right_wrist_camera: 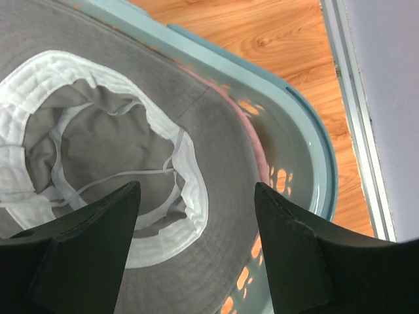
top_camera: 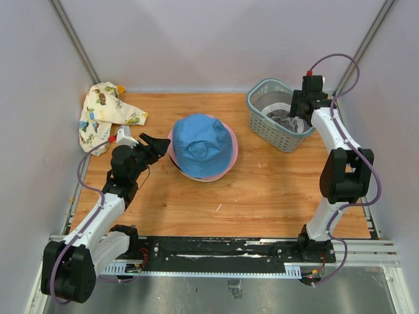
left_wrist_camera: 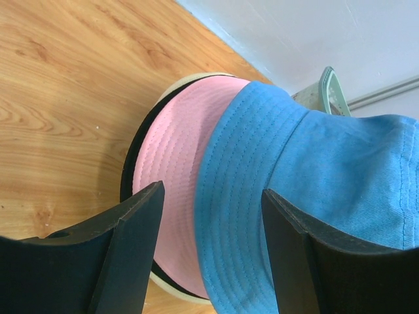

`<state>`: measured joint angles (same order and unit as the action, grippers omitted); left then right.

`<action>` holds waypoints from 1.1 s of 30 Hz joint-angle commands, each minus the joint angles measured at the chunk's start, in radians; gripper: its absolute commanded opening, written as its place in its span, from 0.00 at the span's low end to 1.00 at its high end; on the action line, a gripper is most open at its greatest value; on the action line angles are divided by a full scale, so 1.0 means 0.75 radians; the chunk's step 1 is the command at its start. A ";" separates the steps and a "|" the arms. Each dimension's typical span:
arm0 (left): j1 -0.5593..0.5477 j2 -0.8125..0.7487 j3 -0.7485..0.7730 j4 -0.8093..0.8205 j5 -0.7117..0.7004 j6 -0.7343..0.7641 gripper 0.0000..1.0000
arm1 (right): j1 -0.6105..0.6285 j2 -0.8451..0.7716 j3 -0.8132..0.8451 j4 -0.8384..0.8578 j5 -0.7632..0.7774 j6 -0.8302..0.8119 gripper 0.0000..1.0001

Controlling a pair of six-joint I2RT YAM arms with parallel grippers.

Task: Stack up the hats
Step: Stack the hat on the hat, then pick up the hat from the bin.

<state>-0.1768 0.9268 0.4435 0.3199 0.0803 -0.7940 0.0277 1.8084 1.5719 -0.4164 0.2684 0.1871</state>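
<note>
Mid-frame, a blue hat point(top_camera: 201, 144) topped a pink hat point(left_wrist_camera: 170, 163) (stacked); the left pincer point(top_camera: 152, 145) stood open, empty, beside them. Upper right, the right pincer point(right_wrist_camera: 196, 196) gaped empty over a grey hat point(right_wrist_camera: 98, 131) in a basket point(right_wrist_camera: 308, 163).

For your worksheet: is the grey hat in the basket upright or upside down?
Upside down: the grey hat shows its white inner band, opening upward.

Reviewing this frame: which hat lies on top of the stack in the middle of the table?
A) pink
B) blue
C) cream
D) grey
B: the blue hat sits crown-up on top of the pile, with the pink hat showing under it. The grey hat lies apart in the basket.
</note>
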 commanded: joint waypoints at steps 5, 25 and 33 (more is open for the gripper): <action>0.009 0.025 0.006 0.091 0.018 -0.017 0.66 | -0.058 0.077 0.036 0.027 0.088 -0.039 0.72; 0.009 0.083 -0.004 0.127 0.028 -0.018 0.65 | -0.102 0.330 0.107 -0.018 0.047 -0.038 0.55; 0.009 0.090 -0.012 0.127 0.031 -0.019 0.65 | -0.105 0.367 0.151 -0.056 -0.077 -0.027 0.01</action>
<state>-0.1768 0.9882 0.4435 0.3733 0.0917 -0.8124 -0.0357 2.0525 1.6459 -0.3992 0.2745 0.1562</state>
